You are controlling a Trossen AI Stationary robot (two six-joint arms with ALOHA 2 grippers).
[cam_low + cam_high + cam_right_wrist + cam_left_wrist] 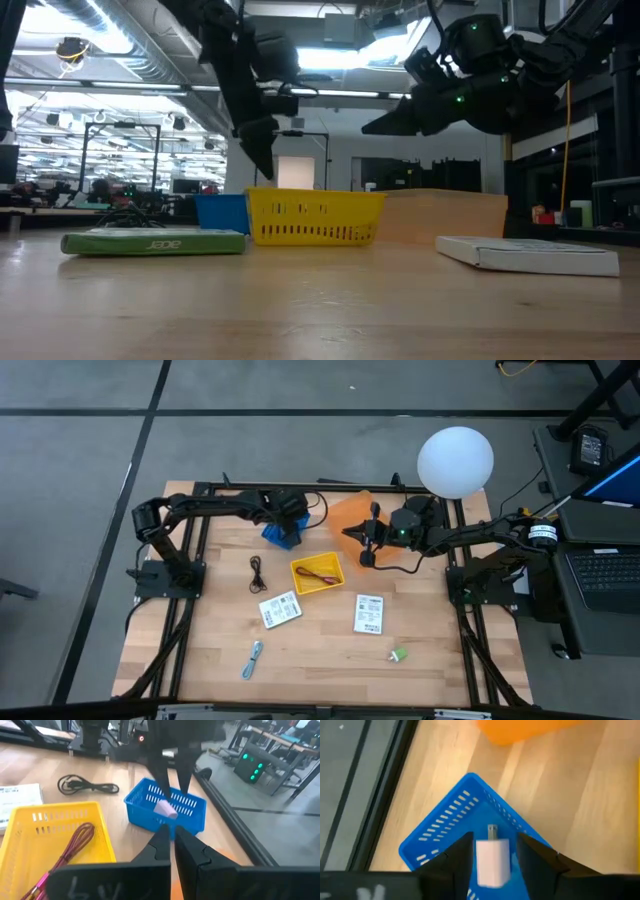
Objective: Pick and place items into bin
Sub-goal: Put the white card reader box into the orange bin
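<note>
A small pale block with a single metal plug [493, 861] lies inside the blue bin [281, 536], tilted on the bin's floor [165, 809]. My left gripper [495, 837] hangs open just above it, pointing down, one finger on each side and touching nothing. My right gripper [171, 837] is shut and empty, held level above the orange bin [350, 512]. On the table lie the black cord [257, 573], two white packets [280, 609] [368, 613], a green piece [399, 654] and a blue-silver piece [252, 658]. The dark-red cord [75, 845] lies in the yellow bin [317, 573].
The three bins stand close together at the table's far middle. A black frame rail [330, 487] runs along the far edge behind them. A white globe [455, 460] hangs over the far right corner. The near half of the tabletop [320, 660] holds only the two white packets and the small pieces.
</note>
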